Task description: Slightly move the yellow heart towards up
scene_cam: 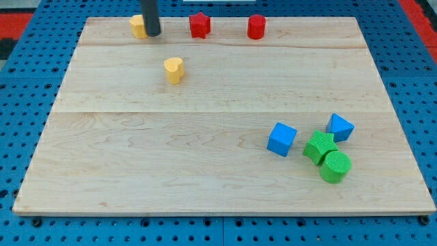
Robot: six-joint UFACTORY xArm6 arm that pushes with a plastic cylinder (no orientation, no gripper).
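Observation:
The yellow heart (174, 70) lies on the wooden board (171, 157) in its upper left part. My tip (152, 33) is near the board's top edge, above and a little left of the heart, apart from it. The rod partly covers a second yellow block (138, 26) just left of the tip; the tip is touching or nearly touching it, and that block's shape cannot be made out.
A red star (199, 25) and a red cylinder (256, 26) stand along the top edge. At the lower right are a blue cube (281, 139), another blue block (340, 127), a green block (319, 146) and a green cylinder (335, 167).

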